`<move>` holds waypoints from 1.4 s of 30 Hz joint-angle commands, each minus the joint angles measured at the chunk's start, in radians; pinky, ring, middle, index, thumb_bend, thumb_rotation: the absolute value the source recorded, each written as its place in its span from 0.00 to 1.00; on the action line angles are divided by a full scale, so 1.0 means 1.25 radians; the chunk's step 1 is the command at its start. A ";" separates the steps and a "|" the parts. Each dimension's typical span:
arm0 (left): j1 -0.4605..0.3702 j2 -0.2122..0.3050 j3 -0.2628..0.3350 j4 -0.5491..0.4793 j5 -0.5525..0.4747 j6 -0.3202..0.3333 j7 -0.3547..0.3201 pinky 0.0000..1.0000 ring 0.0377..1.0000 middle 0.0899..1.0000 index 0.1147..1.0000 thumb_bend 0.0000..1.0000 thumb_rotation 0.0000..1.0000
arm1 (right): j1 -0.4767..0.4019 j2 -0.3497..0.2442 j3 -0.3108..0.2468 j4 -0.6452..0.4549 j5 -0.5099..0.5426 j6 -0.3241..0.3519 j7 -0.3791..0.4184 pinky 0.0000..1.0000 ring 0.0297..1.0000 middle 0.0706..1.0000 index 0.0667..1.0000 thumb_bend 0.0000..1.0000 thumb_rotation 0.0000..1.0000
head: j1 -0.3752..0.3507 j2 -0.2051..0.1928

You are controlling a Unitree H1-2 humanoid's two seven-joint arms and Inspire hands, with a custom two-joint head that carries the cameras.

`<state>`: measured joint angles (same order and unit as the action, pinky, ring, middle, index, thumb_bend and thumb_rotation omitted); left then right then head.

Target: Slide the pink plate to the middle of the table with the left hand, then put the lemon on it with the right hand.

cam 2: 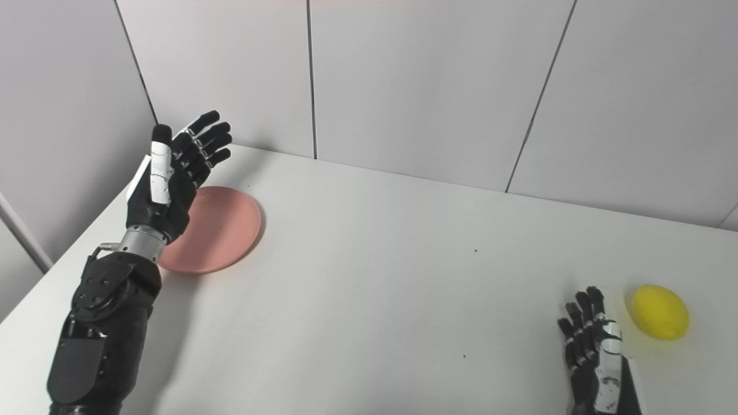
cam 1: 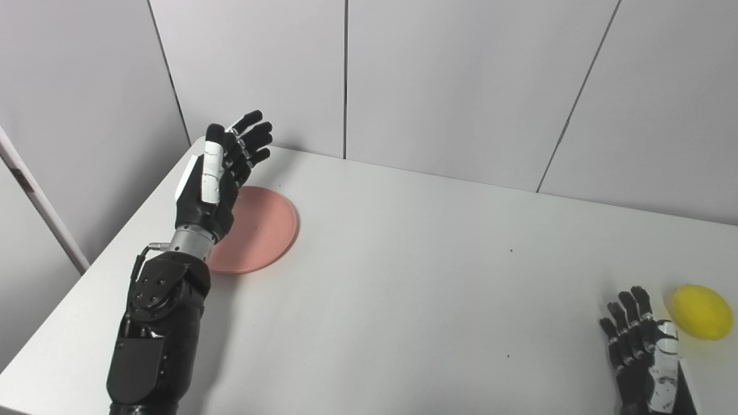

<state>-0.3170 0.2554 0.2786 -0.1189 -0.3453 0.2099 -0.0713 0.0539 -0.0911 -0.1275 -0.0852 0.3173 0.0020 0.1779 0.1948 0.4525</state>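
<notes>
The pink plate [cam 1: 262, 227] lies flat on the white table [cam 1: 403, 259] near its far left corner. My left hand [cam 1: 222, 167] is raised above the plate's left part, open, fingers spread and pointing toward the back wall; it hides the plate's left rim. The yellow lemon [cam 1: 702, 311] rests on the table at the right edge. My right hand [cam 1: 643, 349] is low at the bottom right, open and empty, just left of the lemon and not touching it.
Grey wall panels [cam 1: 461, 86] stand right behind the table's far edge. The table's left edge [cam 1: 86, 276] runs close beside my left forearm [cam 1: 155, 328]. A few small dark specks [cam 1: 511, 251] dot the tabletop.
</notes>
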 commanded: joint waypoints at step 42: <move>-0.150 0.124 0.111 0.356 0.020 -0.133 0.051 0.85 0.85 0.82 0.80 1.00 0.88 | 0.029 0.015 0.012 0.021 -0.003 -0.003 0.003 1.00 1.00 1.00 1.00 0.62 1.00 | -0.007 0.002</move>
<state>-0.4531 0.3730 0.4104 0.3396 -0.3223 0.0940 -0.0082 0.0566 -0.0905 -0.1222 -0.0886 0.3011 0.0021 0.1783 0.1871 0.4525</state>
